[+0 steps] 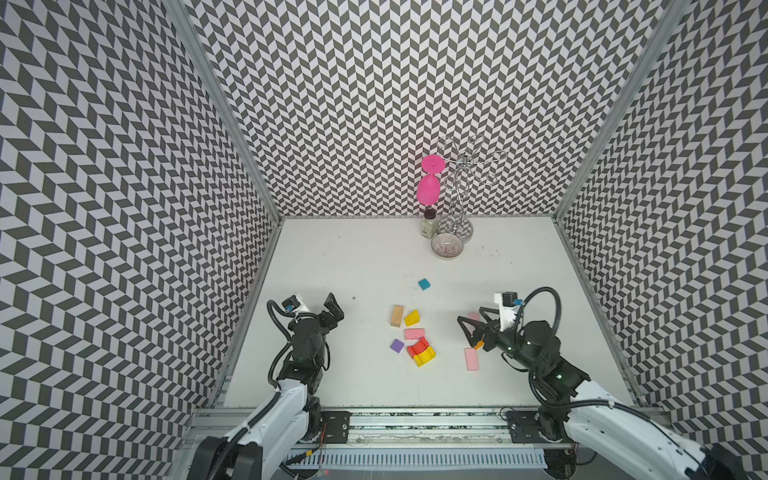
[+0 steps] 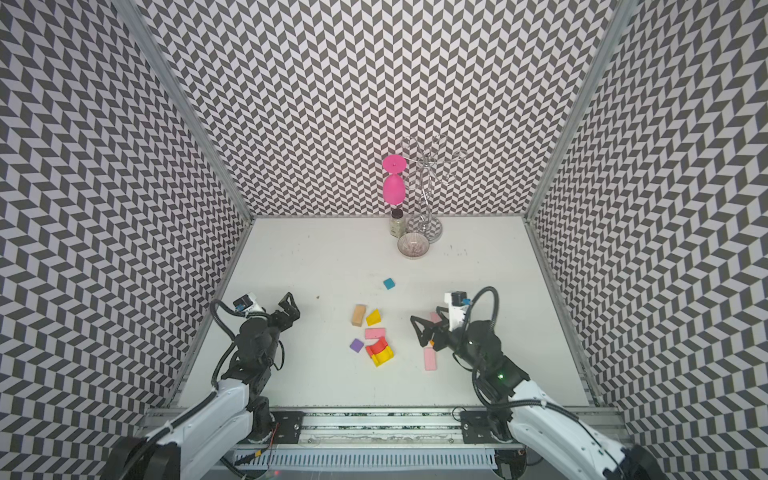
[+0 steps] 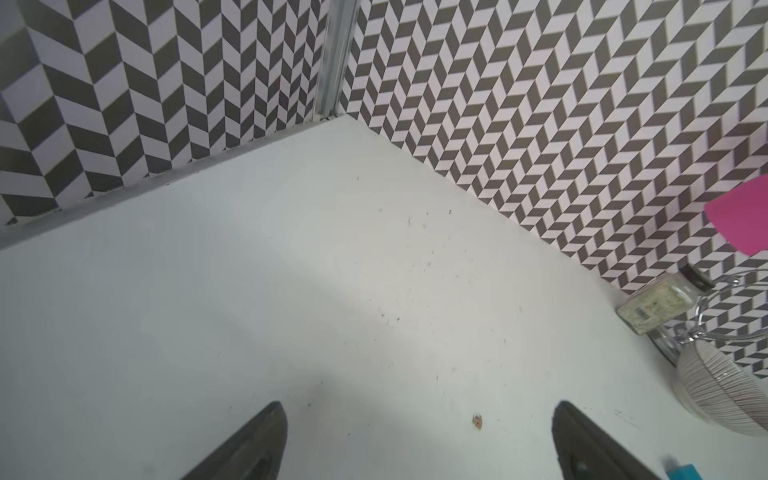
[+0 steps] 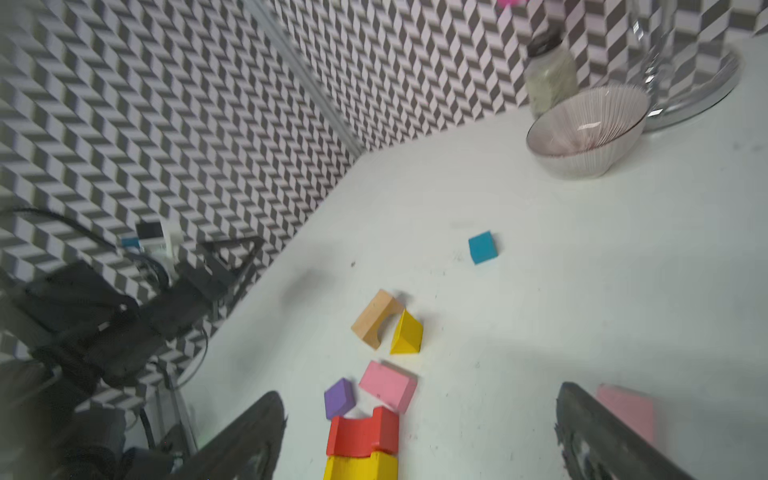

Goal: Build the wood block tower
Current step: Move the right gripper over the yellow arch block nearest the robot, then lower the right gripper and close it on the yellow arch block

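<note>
Chevron-papered walls (image 1: 124, 166) close in a white tabletop (image 1: 353, 257), and on it the wood block tower exists only as loose pieces. No two stand squarely stacked, so by my reading the whole build is left to do.

Across the middle lie a plain wood arch (image 1: 397, 316), a yellow wedge (image 1: 412, 318) just beside it, a purple cube (image 1: 397, 345), a pink slab (image 1: 414, 333), and a red arch (image 1: 418, 346) touching a yellow block (image 1: 426, 356). Whether the red one rests on the yellow I cannot tell. A teal cube (image 1: 424, 284) sits apart, farther back. Further right lie a long pink slab (image 1: 471, 359), an orange block (image 1: 479, 345) and another pink piece (image 1: 473, 316), these last two partly hidden by the arm.

The left gripper (image 1: 334, 306) hovers over bare table, well apart from every block, jaws spread wide and empty, aimed toward the back corner. The right gripper (image 1: 469, 328) is turned toward the middle cluster, with its jaws likewise spread, nothing between them, and the orange block just beside one finger.

At the back a pink goblet (image 1: 429, 188) hangs from a wire rack (image 1: 457, 195), with a jar (image 1: 429, 223) and a ribbed glass bowl (image 1: 447, 254) below, none of them part of the job.
</note>
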You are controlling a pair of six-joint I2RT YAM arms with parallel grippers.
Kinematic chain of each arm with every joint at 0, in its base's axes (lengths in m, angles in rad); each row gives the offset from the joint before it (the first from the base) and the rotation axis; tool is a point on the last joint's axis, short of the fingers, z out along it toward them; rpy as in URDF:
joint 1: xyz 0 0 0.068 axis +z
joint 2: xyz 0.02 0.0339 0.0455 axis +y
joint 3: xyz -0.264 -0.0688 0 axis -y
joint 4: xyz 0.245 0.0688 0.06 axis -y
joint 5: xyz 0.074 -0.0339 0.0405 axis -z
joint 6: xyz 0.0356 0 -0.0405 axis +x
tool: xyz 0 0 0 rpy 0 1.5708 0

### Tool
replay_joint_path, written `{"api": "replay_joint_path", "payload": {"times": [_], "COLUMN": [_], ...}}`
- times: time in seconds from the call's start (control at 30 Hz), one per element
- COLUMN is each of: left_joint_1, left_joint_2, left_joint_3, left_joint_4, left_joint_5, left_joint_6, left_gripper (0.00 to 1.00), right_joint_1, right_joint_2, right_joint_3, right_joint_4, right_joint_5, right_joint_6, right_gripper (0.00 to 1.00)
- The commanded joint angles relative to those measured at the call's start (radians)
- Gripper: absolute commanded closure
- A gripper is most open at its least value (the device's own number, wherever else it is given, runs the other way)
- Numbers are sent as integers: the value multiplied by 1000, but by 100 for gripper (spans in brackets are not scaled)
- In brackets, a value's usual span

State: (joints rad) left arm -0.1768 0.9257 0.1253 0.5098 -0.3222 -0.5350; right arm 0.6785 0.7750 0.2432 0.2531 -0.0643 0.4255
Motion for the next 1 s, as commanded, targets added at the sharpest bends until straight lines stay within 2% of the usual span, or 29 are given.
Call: {"api": "replay_joint_path", "payload": {"times": [0.0,0.07,0.13,0.27,0.47,0.6,0.8,0.97], "left_joint_1": [-27,-84,-158,-244,-249,-261,-272,-274], "left_joint_2": [114,170,190,182,143,121,114,104], "left_joint_3": [120,159,179,162,130,113,118,112], "left_joint_4": [-6,-22,-32,20,47,58,35,35], "left_joint_5": [-2,-51,-148,-248,-260,-260,-262,-264], "left_joint_6": [12,39,64,106,104,107,107,107], "left_gripper": [0,0,0,0,0,0,0,0], "right_joint_1": [132,221,292,396,417,438,514,564], "right_joint_2": [166,272,352,428,431,458,593,758], "right_joint_3": [111,156,190,198,129,139,217,320], "right_joint_4": [-25,-46,-72,-85,-40,-48,-48,-129], "right_joint_5": [200,267,329,412,334,329,370,464], "right_joint_6": [-76,-90,-76,-24,-14,-11,8,54], "right_gripper": [1,1,0,1,1,0,1,0]}}
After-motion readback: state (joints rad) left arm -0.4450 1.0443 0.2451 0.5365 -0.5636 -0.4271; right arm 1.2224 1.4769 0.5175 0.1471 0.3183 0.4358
